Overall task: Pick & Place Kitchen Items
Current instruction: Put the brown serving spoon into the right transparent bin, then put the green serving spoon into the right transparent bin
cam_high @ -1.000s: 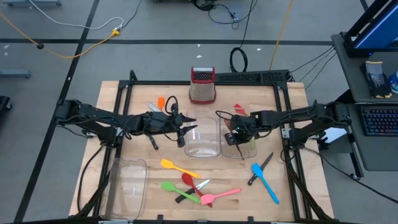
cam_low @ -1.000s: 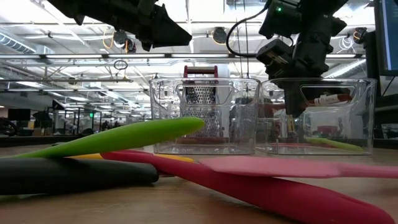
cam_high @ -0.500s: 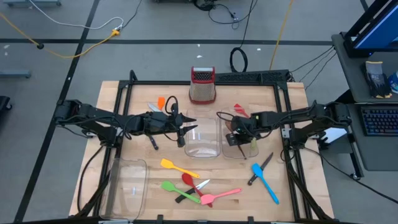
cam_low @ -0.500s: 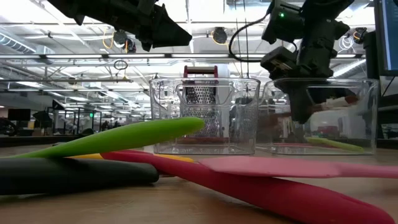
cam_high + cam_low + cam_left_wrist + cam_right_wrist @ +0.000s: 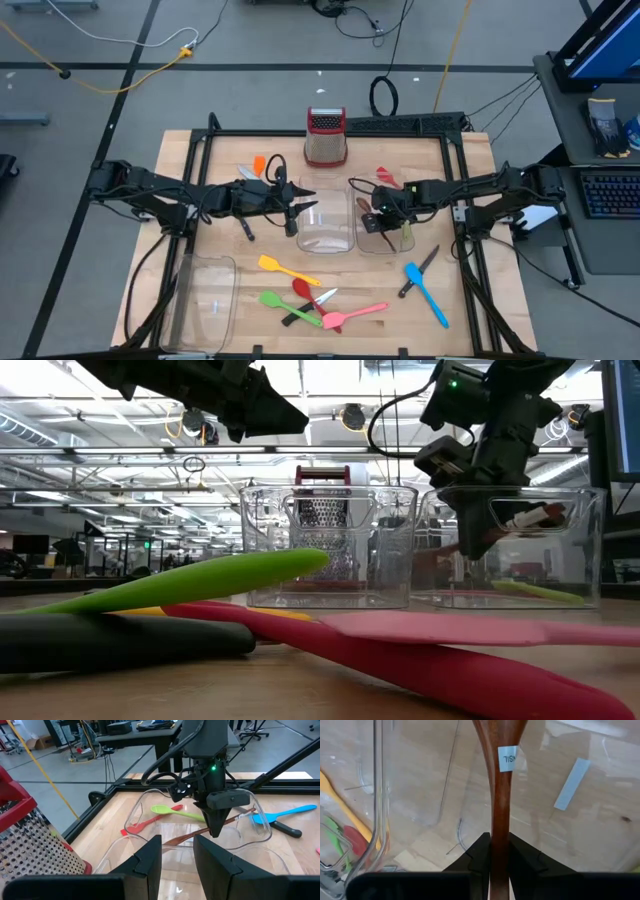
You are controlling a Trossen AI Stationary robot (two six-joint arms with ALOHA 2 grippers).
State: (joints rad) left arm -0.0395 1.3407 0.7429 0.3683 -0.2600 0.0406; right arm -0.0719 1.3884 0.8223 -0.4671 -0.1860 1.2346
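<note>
Right up close on the wooden table, a green utensil slants across a dark handle, with a sliver of yellow showing between them. A red utensil and a pink one stretch toward the table's right edge. Behind them stand two clear trays side by side: the left tray with the metal grater visible through it, and the right tray. The right gripper reaches down into that right tray. The left arm hangs above, near the left tray.
</note>
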